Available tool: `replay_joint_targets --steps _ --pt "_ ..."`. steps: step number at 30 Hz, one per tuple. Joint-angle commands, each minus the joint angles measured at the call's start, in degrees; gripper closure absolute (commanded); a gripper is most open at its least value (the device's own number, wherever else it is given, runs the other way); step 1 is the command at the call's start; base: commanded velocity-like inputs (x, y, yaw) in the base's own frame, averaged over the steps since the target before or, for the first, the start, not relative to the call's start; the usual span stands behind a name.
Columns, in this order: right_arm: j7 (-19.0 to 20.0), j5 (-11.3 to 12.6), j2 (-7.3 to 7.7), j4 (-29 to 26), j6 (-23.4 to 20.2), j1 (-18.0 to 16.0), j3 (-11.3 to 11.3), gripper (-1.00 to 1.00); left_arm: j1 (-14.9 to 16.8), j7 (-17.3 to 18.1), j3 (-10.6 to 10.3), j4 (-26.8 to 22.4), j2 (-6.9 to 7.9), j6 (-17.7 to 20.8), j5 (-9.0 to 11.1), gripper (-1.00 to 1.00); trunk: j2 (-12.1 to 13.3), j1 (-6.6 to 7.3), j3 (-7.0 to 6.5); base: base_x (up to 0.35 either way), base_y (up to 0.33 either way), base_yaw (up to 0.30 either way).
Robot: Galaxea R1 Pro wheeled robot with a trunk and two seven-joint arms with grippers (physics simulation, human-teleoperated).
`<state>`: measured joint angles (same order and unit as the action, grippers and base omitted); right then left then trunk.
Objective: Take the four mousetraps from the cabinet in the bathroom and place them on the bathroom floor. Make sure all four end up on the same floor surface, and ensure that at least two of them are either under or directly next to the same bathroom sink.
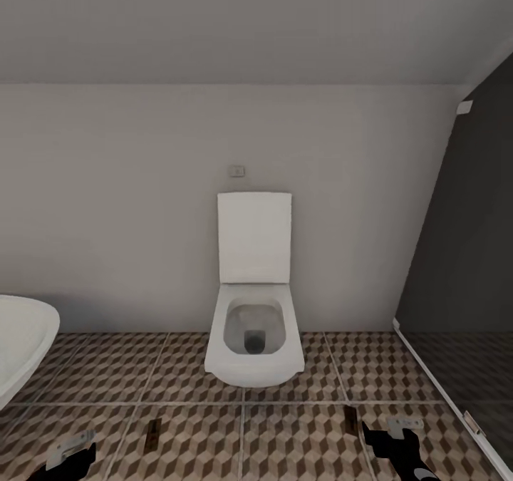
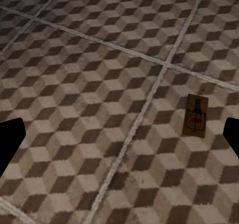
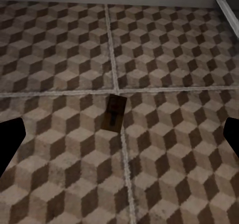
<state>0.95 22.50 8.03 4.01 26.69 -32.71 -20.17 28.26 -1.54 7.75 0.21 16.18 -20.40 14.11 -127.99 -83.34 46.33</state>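
Facing a white toilet [image 1: 254,324] with raised lid, set against a plain grey wall [image 1: 128,196]. Small flush plate [image 1: 236,172] on the wall just above the lid. At the near left, the rounded edge of a white sink [image 1: 21,342]. At the right, a dark glass panel [image 1: 463,267] with a pale frame along its foot.

On the bathroom floor [image 1: 178,367], cube-patterned tiles with pale grout lines. Two mousetraps lying flat on these tiles, well apart: the left mousetrap [image 1: 150,435] in front of the toilet toward the left, the right mousetrap [image 1: 350,418] toward the right. In the left wrist view, the left mousetrap [image 2: 195,115] beside a grout line, wire parts and a red mark visible on its board. In the right wrist view, the right mousetrap [image 3: 114,112] just below a crossing of grout lines, its upper end touching the horizontal line.

Left hand [image 1: 68,456] low at the bottom edge, above the floor, near the left mousetrap but apart from it. Right hand [image 1: 392,438] just beside the right mousetrap, not touching. Both hands spread wide and gripping nothing, with dark fingertips [image 2: 10,144] at the two sides of each wrist view.
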Motion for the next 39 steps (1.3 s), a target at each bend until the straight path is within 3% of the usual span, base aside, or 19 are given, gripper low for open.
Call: replay_joint_targets --steps 1,39 --pt "0.1 0.44 -0.03 0.21 0.3 -0.08 -0.48 -1.0 0.04 -0.03 0.43 0.07 0.0 -0.17 -0.22 -1.0 0.39 0.24 -0.13 0.0 0.0 0.0" --pt "0.11 0.44 -0.03 0.21 0.3 -0.08 -0.48 -1.0 0.04 -0.04 0.42 0.49 -0.36 -0.08 -0.31 -1.0 15.63 8.58 -6.95 0.0 0.0 0.0"
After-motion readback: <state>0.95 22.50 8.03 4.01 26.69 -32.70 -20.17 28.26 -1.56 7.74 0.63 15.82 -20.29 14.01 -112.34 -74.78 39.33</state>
